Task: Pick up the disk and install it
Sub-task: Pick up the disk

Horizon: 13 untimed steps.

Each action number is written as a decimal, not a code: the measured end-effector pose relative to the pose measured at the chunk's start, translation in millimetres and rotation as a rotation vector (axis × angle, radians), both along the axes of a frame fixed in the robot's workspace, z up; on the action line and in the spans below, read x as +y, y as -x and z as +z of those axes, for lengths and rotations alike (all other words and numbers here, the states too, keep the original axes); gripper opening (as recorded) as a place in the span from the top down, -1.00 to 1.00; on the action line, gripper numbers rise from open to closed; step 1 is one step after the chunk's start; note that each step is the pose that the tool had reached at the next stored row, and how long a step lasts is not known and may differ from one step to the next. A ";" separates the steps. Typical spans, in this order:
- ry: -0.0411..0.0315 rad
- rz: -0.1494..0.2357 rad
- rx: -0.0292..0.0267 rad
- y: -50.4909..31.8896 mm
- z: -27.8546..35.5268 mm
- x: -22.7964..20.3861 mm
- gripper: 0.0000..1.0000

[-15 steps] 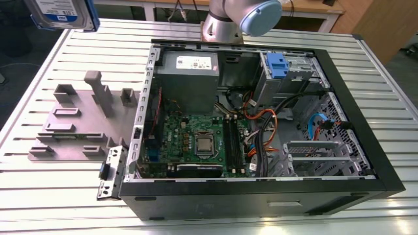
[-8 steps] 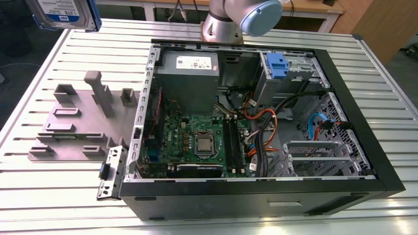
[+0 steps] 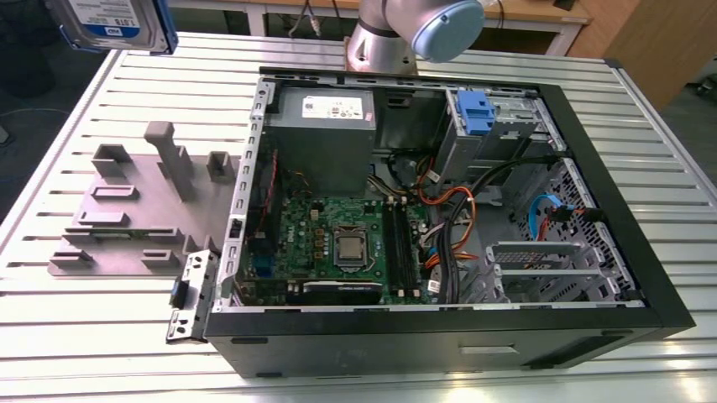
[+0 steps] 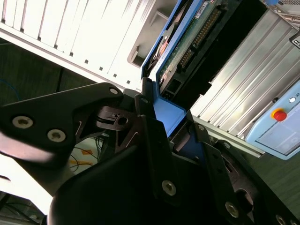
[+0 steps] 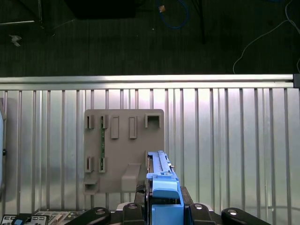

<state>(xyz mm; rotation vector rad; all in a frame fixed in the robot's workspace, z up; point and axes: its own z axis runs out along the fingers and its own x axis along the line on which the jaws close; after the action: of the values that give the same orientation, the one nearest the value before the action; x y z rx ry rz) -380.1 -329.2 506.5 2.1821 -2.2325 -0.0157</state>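
Note:
The disk [image 3: 112, 21], a silver drive with a blue-and-white label in a blue carrier, hangs in the air at the top of the exterior view's left, above the table's far corner. In the second wrist view my gripper [image 4: 167, 117] is shut on the disk's blue carrier [image 4: 169, 113], one dark finger [image 4: 142, 108] on each side, and the drive's green circuit board [image 4: 187, 42] faces the camera. In the first wrist view the disk [image 5: 161, 176] shows edge-on between the gripper's fingers [image 5: 164, 206], high above the grey fixture plate [image 5: 123, 154].
An open computer case [image 3: 627, 210] lies on the slatted metal table [image 3: 134, 336], with a motherboard [image 3: 336, 235], a grey power supply box [image 3: 325, 113] and a drive bay with a small blue latch piece [image 3: 476, 113]. The grey fixture plate [image 3: 134, 210] lies to the case's left. A pendant with a red button [image 4: 279, 115] lies on the table.

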 end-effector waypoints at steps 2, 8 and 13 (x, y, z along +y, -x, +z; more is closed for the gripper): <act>0.0000 0.000 0.0000 -1.4 0.0 0.1 0.27; 0.0000 0.000 0.0000 -3.8 0.0 0.1 0.27; 0.0000 0.000 0.0000 -5.9 0.0 0.0 0.27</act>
<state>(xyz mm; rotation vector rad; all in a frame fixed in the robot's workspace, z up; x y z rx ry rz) -374.3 -329.1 506.5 2.1820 -2.2327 -0.0157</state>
